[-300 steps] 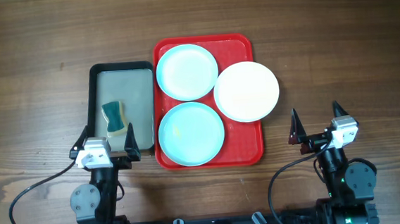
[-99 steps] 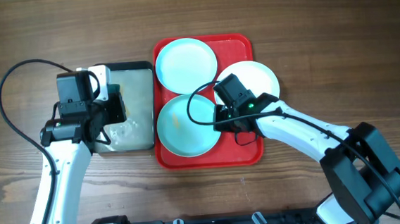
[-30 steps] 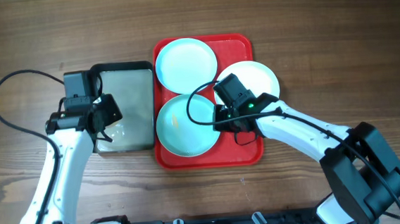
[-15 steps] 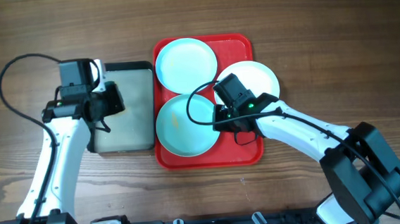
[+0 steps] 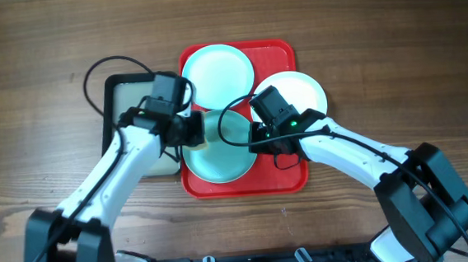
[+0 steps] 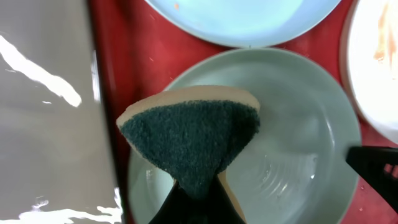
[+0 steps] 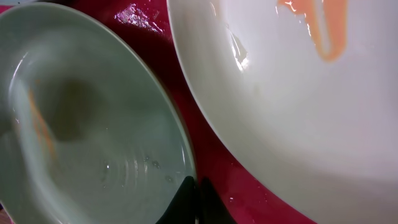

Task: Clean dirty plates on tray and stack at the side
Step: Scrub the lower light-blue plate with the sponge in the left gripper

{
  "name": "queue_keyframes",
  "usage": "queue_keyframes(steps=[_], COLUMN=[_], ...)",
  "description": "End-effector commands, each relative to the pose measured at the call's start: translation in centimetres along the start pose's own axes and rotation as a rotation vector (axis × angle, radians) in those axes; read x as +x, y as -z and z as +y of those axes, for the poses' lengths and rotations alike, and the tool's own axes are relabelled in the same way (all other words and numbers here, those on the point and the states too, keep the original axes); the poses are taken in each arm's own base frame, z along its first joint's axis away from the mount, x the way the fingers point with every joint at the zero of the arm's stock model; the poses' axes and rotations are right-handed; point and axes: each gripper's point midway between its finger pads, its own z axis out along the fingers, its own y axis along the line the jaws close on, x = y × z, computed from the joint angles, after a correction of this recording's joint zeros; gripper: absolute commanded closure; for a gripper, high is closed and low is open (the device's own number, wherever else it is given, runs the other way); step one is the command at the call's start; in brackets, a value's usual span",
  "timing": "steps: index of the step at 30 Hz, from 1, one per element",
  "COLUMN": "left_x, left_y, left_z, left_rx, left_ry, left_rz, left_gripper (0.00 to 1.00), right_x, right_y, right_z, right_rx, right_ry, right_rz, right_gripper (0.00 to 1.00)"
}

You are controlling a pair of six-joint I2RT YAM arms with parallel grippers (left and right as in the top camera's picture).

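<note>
Sponge point(image 6: 189, 140) clamped in L hand point(image 6: 198, 190) over near mint plate point(image 6: 292, 149); R hand point(image 7: 194, 198) pinches its rim.

Overhead, your left arm point(image 5: 113, 176) hides the basin point(image 5: 107, 115) across its middle. At the right wrist, the mint plate point(image 7: 93, 124) runs off at 9 o'clock and the white plate point(image 7: 280, 93) at 3.

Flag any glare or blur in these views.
Overhead: evenly lit, left arm blurred. Left wrist: white glare streaks on the water in the basin, sponge crisp. Right wrist: very close, mint plate soft and smeared, wet highlights on the tray and white plate.
</note>
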Motion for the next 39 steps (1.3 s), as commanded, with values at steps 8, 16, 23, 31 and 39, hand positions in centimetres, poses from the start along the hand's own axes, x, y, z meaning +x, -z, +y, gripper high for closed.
queue_keyframes(steps=[8,16,23,31,39], left_x=[3.1,5.9,6.8,8.4,8.8], left_y=[-6.0,-9.3,-9.3,-8.6,-8.2], left_z=[1.3,-1.6,-2.9,-5.5,-6.7], left_rx=[-0.073,-0.070,-0.007,0.142,0.212], left_ry=[0.062,-0.050,-0.023,0.010,0.035], left_rz=[0.163,0.241,0.286,0.374,0.403], left_gripper=[0.96,0.96,0.96,0.96,0.96], right_x=[0.4,1.2,1.5,1.6,1.6], right_y=[-0.5,-0.4,-0.3,-0.2,-0.2], right_z=[-0.1,0.9,1.6,2.4,2.4], right_rx=[0.004,-0.054,-0.094,-0.140,-0.140], right_ry=[0.002,0.012,0.058,0.096,0.096], right_rz=[0.015,0.063,0.081,0.090,0.091], right_gripper=[0.96,0.96,0.96,0.95,0.96])
